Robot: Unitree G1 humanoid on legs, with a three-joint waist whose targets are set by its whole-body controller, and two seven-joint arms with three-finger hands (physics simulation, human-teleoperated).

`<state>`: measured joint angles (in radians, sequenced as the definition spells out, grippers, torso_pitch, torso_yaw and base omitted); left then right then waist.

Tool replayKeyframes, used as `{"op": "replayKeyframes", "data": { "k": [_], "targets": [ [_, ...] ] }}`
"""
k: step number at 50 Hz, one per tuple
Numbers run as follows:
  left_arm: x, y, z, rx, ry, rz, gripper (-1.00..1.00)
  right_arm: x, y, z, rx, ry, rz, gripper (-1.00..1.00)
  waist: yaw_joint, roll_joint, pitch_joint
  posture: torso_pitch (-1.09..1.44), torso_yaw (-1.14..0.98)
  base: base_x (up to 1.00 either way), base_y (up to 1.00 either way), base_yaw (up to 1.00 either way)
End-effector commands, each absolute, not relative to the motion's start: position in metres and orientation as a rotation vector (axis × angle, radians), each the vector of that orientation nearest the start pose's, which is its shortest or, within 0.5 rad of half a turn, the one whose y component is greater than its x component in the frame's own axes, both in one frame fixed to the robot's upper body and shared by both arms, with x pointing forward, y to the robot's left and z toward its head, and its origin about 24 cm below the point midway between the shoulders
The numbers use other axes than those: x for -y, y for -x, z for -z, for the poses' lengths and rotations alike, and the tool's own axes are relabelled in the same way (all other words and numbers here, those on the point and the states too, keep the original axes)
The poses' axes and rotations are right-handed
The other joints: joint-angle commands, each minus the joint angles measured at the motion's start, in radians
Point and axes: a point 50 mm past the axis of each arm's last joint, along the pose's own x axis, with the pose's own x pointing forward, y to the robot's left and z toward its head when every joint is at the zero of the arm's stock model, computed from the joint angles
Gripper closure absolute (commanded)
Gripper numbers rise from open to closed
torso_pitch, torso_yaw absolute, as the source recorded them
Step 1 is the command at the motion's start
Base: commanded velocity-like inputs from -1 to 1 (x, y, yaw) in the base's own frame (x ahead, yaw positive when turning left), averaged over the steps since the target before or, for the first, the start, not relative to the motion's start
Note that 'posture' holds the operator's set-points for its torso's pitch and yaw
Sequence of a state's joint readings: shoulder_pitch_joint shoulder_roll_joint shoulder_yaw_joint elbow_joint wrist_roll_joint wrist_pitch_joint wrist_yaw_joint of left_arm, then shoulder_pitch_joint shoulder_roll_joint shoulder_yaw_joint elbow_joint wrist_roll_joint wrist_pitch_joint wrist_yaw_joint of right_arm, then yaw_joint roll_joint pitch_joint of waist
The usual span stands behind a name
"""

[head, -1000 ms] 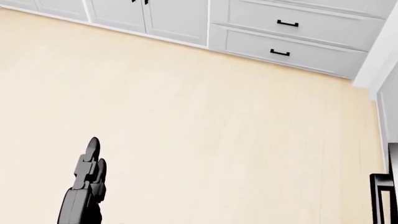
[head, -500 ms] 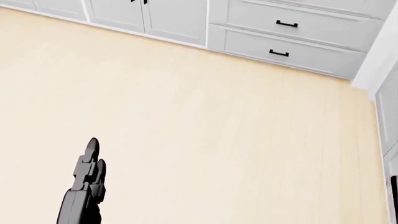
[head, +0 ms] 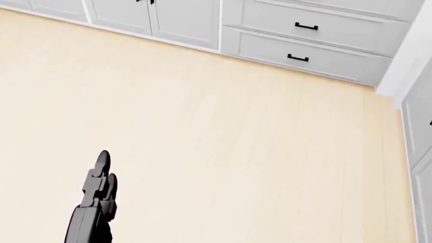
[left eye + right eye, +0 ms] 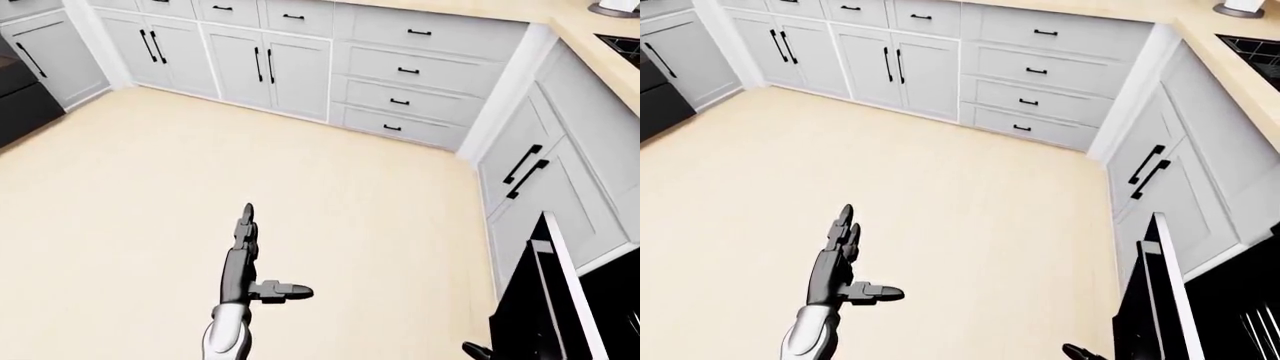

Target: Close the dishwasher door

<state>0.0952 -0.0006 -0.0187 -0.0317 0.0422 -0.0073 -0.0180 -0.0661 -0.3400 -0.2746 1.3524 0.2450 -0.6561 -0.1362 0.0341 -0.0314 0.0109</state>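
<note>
Left hand [image 4: 245, 259] raised low in the left-eye view, fingers straight and thumb splayed sideways, released and grasping nothing, hovering over bare floor [image 4: 330, 202]; right hand [image 4: 478, 350] barely visible as a dark tip at the bottom edge, just beside the door, too little shown to tell whether clenched or spread. Dishwasher door [image 4: 1155, 296] at the lower right of both eye views, a dark panel with a pale edge, standing ajar and tilted away from its opening, dark interior with a hint of rack lines to its right; absent from the head view, which shows only floor, the hand and drawer fronts. Likely a stiff, hinged slab, fairly heavy yet swinging freely, smooth-faced and not fragile; probably best handled with a flat push high on the outer face near the free pale edge, far from the hinge, no grip needed. Beyond, white cabinets [image 4: 540, 176] along the right, a bank of drawers [image 4: 420, 75] at the corner, and further doors [image 4: 265, 67] along the top
</note>
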Motion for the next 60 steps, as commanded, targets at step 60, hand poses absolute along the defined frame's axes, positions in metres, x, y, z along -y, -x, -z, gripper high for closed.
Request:
{"op": "replayKeyframes", "data": {
  "k": [60],
  "targets": [
    [-0.148,-0.239,-0.043,0.034,-0.043,0.012,-1.00,0.400,-0.069,0.063,-0.464,0.119,0.992,-1.00,-0.019,-0.005,0.008,0.00,0.00,0.00,0.00,0.00]
  ]
}}
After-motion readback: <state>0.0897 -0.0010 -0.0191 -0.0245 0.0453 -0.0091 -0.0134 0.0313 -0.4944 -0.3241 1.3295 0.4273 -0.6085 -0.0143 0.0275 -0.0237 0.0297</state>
